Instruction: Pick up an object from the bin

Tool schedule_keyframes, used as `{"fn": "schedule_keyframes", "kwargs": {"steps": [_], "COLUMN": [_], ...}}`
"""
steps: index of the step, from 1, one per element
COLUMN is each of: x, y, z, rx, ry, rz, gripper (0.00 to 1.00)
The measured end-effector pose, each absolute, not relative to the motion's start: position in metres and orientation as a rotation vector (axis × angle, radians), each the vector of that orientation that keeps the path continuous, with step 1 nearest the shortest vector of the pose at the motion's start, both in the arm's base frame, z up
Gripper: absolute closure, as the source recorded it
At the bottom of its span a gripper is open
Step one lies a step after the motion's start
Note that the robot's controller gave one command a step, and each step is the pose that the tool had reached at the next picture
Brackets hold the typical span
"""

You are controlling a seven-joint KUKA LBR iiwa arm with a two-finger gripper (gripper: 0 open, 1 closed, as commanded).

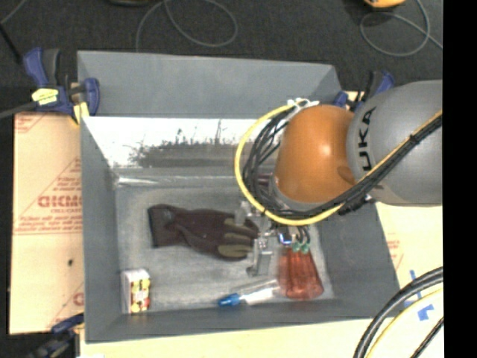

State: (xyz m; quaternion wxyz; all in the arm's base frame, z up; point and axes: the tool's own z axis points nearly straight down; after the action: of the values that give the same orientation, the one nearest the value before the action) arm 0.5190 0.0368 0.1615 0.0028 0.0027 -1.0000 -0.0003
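Dark brown glove (190, 226) lies flat just view-left of the gripper (259, 252), with its digit end under the gripper. Cannot tell whether the gripper is apart or closed. The glove looks soft, light, floppy and not fragile. It will likely sag, so best to pinch a fabric fold at the palm or bunched digits. Its long axis is roughly horizontal in view, cuff pointing away from the gripper, digits toward it.

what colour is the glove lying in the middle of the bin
Dark brown; the glove shows best in the camera view.
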Motion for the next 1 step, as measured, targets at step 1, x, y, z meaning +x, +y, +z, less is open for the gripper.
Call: {"fn": "schedule_keyframes", "kwargs": {"steps": [1], "x": [0.5207], "y": [0.0367], "z": [0.1658], "rx": [0.007], "ry": [-3.144], "rz": [-0.002], "gripper": [0.00]}}
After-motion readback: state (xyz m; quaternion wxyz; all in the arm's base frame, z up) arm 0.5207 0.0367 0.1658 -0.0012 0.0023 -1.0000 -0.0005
